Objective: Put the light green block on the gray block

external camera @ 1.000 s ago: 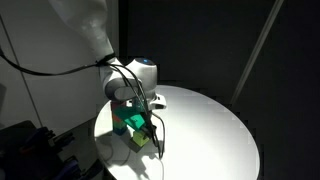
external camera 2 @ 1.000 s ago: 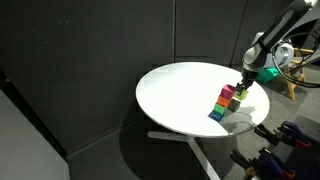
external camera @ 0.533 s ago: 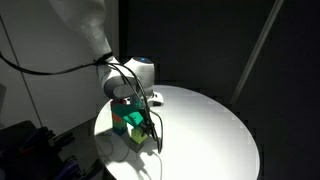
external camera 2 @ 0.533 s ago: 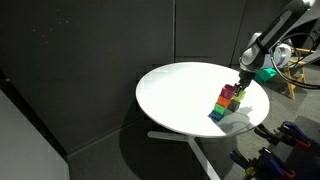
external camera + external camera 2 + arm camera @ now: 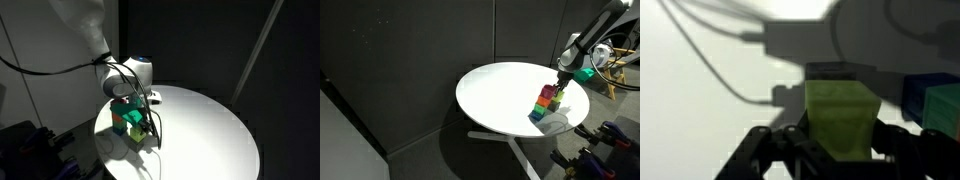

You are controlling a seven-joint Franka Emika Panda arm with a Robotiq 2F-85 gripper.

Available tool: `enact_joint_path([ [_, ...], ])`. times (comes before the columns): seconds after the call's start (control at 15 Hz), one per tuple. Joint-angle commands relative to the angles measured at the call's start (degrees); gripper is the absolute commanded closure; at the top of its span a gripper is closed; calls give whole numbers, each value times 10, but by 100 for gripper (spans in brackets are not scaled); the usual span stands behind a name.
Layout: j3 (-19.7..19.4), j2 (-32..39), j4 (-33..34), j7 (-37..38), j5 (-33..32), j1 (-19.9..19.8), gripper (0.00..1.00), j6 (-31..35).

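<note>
The light green block [image 5: 840, 122], a lime cube, fills the middle of the wrist view, and my gripper [image 5: 840, 150] is shut on it, one black finger on each side. In an exterior view the block [image 5: 137, 135] hangs low over the white round table [image 5: 210, 130], beside the stack. A dark grey strip [image 5: 840, 70] shows just behind the lime cube; I cannot tell whether it is the gray block or shadow. Seen from the opposite side, the gripper [image 5: 562, 86] stands right next to the coloured stack [image 5: 546, 101].
A stack of pink, orange, dark green and blue cubes [image 5: 124, 118] stands near the table's edge, close to the gripper; its blue and green faces [image 5: 935, 105] show at the right of the wrist view. Cables hang from the wrist. Black curtains surround the table.
The gripper with the lime cube has shifted only slightly, staying at about the same height. Its jaws have stayed shut on the cube.
</note>
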Motion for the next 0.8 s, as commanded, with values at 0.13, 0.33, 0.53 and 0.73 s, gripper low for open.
enact_joint_path([
  [0.13,-23,-2,-7,15,-30,19,75,15],
  [0.33,-26,1,-6,15,-34,19,75,18],
  [0.53,-26,4,-6,14,-37,18,75,19],
  [0.73,-26,8,-5,15,-39,19,75,21],
])
